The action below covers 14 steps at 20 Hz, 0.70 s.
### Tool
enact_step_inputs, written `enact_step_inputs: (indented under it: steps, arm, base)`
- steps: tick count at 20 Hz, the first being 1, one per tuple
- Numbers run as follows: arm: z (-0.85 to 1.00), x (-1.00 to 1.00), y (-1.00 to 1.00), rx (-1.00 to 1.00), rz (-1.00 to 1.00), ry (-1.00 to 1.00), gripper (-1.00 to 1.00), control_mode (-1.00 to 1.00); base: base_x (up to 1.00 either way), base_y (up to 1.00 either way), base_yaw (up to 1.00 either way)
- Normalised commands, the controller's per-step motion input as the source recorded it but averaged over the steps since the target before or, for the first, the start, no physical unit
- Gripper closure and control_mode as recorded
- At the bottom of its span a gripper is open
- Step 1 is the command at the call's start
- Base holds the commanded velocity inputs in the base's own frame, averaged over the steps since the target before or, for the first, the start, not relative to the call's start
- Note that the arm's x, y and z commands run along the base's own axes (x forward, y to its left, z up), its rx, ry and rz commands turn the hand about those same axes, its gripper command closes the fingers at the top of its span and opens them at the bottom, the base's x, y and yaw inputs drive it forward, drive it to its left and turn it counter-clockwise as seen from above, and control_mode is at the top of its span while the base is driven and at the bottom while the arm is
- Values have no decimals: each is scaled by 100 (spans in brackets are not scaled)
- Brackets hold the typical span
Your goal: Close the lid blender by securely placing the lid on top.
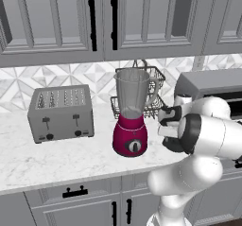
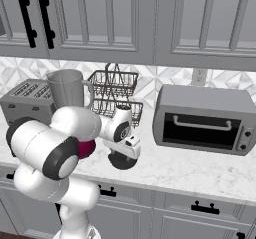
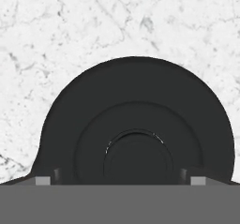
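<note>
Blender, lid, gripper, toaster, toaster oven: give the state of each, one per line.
blender: upright on the counter, jar mouth open, no lid on.
lid: flat on the counter, under the hand.
gripper: low over the lid, tips either side of its raised centre; grip unclear.
toaster: slots empty.
toaster oven: door shut.

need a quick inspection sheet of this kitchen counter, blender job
surface: white marble counter, lid lying flat on it.
job's things: blender upright, magenta base, clear jar open at the top, no lid on it; black lid on the counter to the blender's right, directly under the hand.
clutter: grey toaster left of the blender; wire rack behind it; toaster oven at the right.
grippers: gripper low over the lid, fingertips either side of its raised centre; cannot tell whether it grips.
cables: nothing seen.
surroundings: grey cabinets above, patterned tile backsplash, drawers below.
</note>
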Motion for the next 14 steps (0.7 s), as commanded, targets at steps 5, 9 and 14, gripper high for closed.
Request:
enact_step_inputs:
  steps: [5, 9, 14]
  arm:
    - [-28, 21, 0, 0, 0, 0, 100, -100]
    - [-17, 5, 0, 0, 0, 0, 100, -100]
    - [0, 0, 0, 2, 0, 0, 100, -100]
  base:
    - [0, 0, 0]
    - [0, 0, 0]
    - [0, 0, 0]
